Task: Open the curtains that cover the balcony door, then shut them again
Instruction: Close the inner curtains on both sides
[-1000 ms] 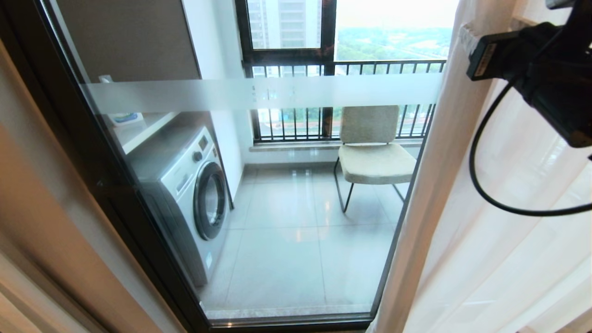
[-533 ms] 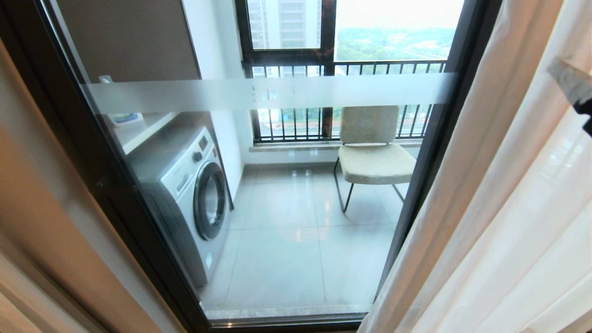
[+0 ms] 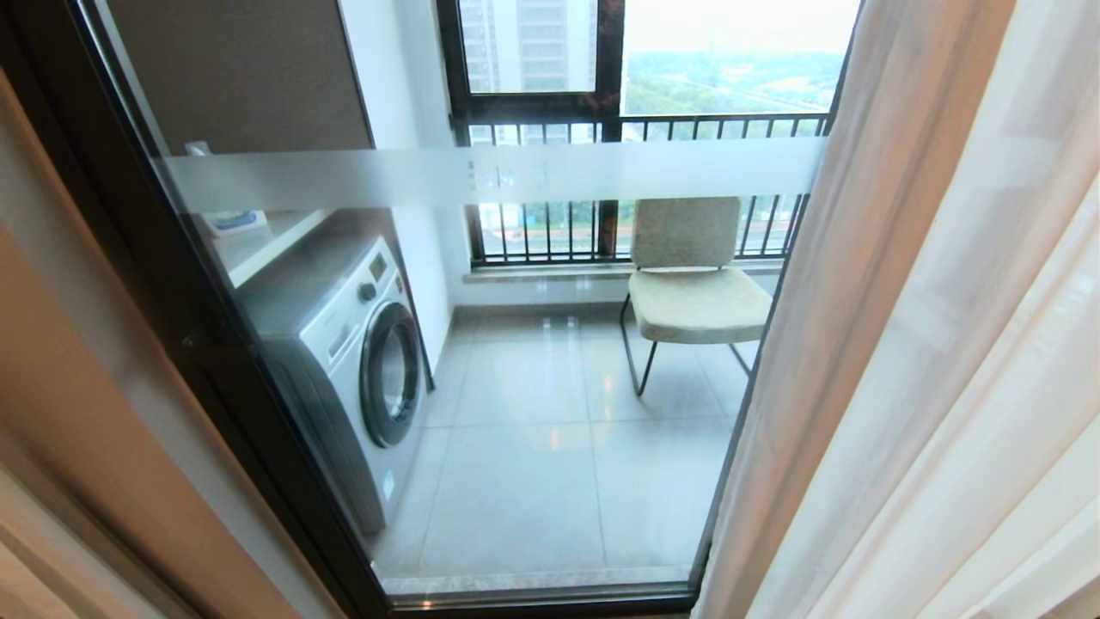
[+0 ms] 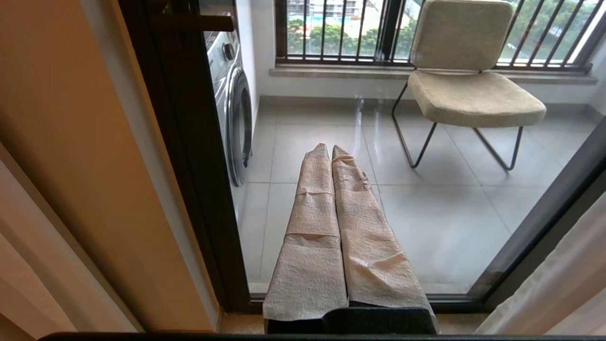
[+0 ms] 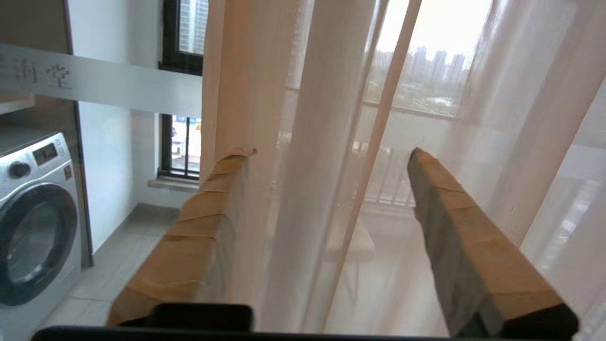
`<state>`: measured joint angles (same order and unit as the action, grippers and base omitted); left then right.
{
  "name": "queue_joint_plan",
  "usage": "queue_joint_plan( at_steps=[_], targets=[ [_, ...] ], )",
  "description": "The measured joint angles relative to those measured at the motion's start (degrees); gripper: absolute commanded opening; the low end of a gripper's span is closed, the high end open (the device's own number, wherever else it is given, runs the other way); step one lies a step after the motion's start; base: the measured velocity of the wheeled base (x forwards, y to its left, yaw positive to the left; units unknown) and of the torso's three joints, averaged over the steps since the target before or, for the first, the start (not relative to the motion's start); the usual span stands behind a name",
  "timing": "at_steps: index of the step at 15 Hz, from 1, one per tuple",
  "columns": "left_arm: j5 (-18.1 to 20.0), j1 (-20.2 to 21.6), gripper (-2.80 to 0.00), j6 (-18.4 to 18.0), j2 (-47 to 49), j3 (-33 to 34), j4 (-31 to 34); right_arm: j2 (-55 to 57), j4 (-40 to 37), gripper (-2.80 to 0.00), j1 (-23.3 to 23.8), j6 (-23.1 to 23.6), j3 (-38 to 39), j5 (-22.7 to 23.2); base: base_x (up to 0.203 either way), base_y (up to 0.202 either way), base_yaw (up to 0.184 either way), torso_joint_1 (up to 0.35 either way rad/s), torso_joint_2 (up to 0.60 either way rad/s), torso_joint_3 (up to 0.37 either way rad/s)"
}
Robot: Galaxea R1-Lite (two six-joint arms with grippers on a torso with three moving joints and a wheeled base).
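Note:
The sheer white curtains [image 3: 945, 344] hang in folds down the right side of the head view, and their edge covers the right frame of the balcony door [image 3: 516, 176]. The door's glass with its frosted band is uncovered from there to its black left frame [image 3: 172, 284]. In the right wrist view, my right gripper [image 5: 331, 151] is open, its taped fingers [image 5: 203, 222] wide apart with folds of the sheer curtains [image 5: 322, 142] hanging loose between them. My left gripper [image 4: 330, 148] is shut and empty, parked low in front of the glass.
Behind the glass are a washing machine [image 3: 361, 361] on the left, a beige chair [image 3: 696, 284] and a black-framed window with railing bars [image 3: 601, 120]. A beige wall [image 3: 69, 387] runs along the left of the door.
My right arm has dropped out of the head view from the upper right. The curtain edge swung right, baring the door's right frame, then fell back over it.

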<state>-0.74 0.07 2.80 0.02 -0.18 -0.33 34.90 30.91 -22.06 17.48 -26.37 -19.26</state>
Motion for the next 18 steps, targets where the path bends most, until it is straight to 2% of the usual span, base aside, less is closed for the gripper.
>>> queue_joint_plan(
  at_steps=[6, 11, 14, 18],
  targets=[
    [0.0, 0.0, -2.80, 0.0, 0.0, 0.0, 0.0, -4.0, 0.2, -2.80, -0.4, -0.9, 2.8, -0.2, 0.000, 0.000, 0.000, 0.000, 0.00, 0.000],
    [0.0, 0.0, -2.80, 0.0, 0.0, 0.0, 0.0, -5.5, -0.1, -2.80, 7.3, -6.5, 14.6, 0.3, 0.000, 0.000, 0.000, 0.000, 0.00, 0.000],
    [0.0, 0.0, -2.80, 0.0, 0.0, 0.0, 0.0, -10.8, -0.4, -2.80, 12.7, -7.6, 22.3, 3.7, 0.000, 0.000, 0.000, 0.000, 0.00, 0.000],
    [0.0, 0.0, -2.80, 0.1, 0.0, 0.0, 0.0, -17.2, -9.0, -2.80, 15.3, -10.3, 25.9, 7.6, 0.000, 0.000, 0.000, 0.000, 0.00, 0.000]
  ],
)
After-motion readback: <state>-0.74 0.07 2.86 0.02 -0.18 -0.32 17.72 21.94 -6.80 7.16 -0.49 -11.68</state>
